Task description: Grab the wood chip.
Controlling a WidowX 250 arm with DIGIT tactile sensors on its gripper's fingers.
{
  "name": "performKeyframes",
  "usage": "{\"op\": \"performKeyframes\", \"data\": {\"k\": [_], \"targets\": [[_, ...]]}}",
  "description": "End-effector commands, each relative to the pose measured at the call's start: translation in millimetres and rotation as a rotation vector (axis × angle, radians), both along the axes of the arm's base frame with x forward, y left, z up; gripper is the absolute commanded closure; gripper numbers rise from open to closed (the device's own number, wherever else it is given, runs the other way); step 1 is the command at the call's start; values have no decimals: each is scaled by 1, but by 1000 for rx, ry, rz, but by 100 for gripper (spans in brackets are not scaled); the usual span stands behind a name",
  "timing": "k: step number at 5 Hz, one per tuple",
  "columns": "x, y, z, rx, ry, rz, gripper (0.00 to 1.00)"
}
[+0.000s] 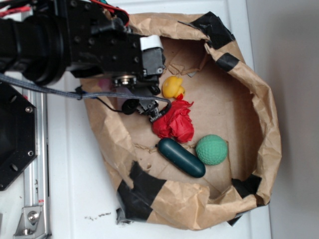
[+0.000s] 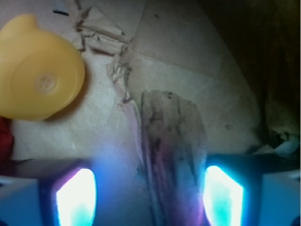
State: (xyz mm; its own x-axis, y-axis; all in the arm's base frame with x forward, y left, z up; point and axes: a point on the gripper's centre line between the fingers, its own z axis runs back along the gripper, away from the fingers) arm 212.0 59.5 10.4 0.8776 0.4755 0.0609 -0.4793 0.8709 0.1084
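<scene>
Wrist view, nearest first: my two fingertips [image 2: 76, 197] showed as glowing pads at the bottom edge, one left, one right, both cut off by the frame and blown out by glare. My jaws stood wide apart and held nothing. The wood chip [image 2: 175, 141] lay flat on the paper floor between the pads, its grain running lengthwise toward me; its near end ran out of the frame and was washed in violet light, so I could not make out where it ended. Whether either pad touched it, I could not tell.

Beyond the chip, up and left, sat the yellow duck [image 2: 37, 75], seen from its underside, with ragged paper strips [image 2: 101, 35] just beside it. A sliver of red cloth [image 2: 4, 136] showed at the left edge, mostly cropped. The far right was in deep shadow against the bag wall.

Exterior view: the gripper [image 1: 149, 102] hung inside the brown paper bag [image 1: 259, 99], near its left wall, and my own arm hid the chip entirely. The duck [image 1: 173, 87] sat just right of the jaws, the crumpled red cloth [image 1: 175, 123] touching it below. Farther on lay the dark green capsule [image 1: 181, 157] and the green ball [image 1: 212, 149], close together. The bag rested on the white tabletop [image 1: 75, 189], black tape [image 1: 134, 191] patching its rim.
</scene>
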Motion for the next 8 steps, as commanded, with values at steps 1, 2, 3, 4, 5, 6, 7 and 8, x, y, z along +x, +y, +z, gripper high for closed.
{"op": "performKeyframes", "data": {"k": [1, 2, 3, 4, 5, 6, 7, 8], "targets": [[-11, -3, -12, -10, 33, -34, 100], [-6, 0, -12, -1, 32, -64, 100], [-4, 2, -6, 10, 19, -56, 100], [-2, 4, 2, 27, 0, -41, 100], [0, 3, 18, 15, -15, -77, 100], [-4, -18, 67, 55, -48, -260, 100], [3, -32, 118, 44, -56, -290, 100], [16, -40, 155, 43, -67, -380, 100]]}}
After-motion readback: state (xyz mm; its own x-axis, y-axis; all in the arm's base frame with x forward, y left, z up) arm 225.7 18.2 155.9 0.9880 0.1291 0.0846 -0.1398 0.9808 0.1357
